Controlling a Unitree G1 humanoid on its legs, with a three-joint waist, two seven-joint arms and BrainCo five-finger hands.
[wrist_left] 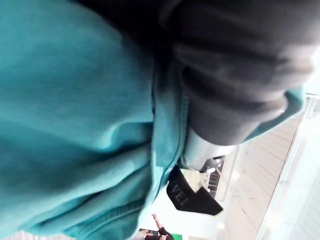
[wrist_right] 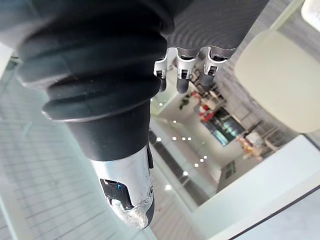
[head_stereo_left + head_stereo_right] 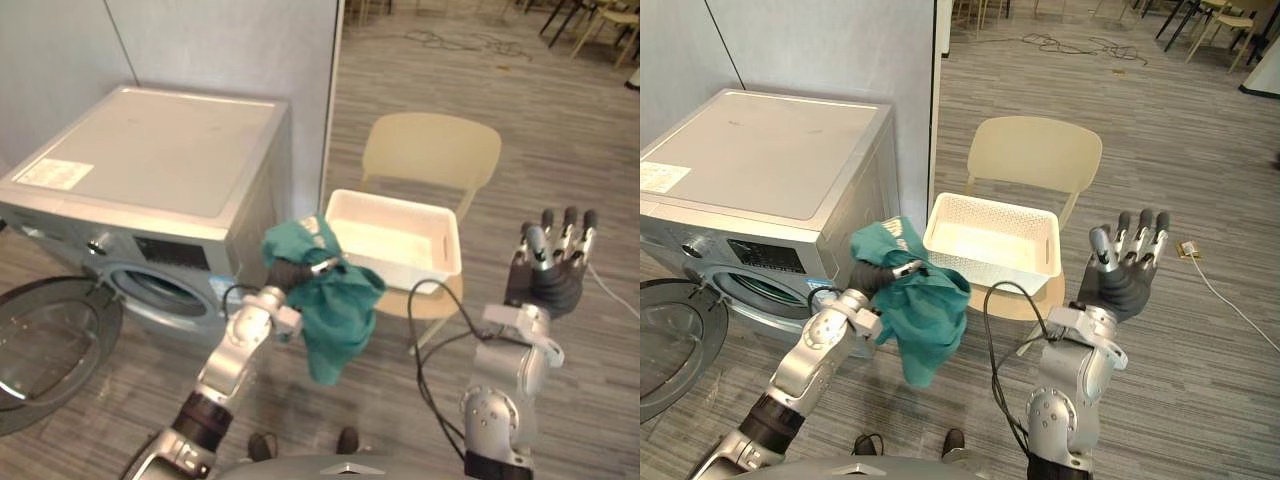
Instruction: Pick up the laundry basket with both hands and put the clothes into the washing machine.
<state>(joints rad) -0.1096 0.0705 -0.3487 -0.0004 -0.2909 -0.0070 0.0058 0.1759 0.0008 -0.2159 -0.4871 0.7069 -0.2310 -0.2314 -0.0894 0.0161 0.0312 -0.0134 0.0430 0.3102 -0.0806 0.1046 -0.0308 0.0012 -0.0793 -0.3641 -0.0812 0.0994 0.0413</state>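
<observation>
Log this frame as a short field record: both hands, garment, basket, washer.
Left hand: raised, clutching a teal cloth garment that hangs below it
Right hand: raised, fingers straight, holding nothing
Basket: white perforated plastic laundry basket on the beige chair, no clothes visible inside
Washer: silver front-loading washing machine, round door swung open

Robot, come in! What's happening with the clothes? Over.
Left hand clutching teal cloth, in the air. Right hand open, raised, empty. Basket on chair; washer door open, nothing blocking.
</observation>
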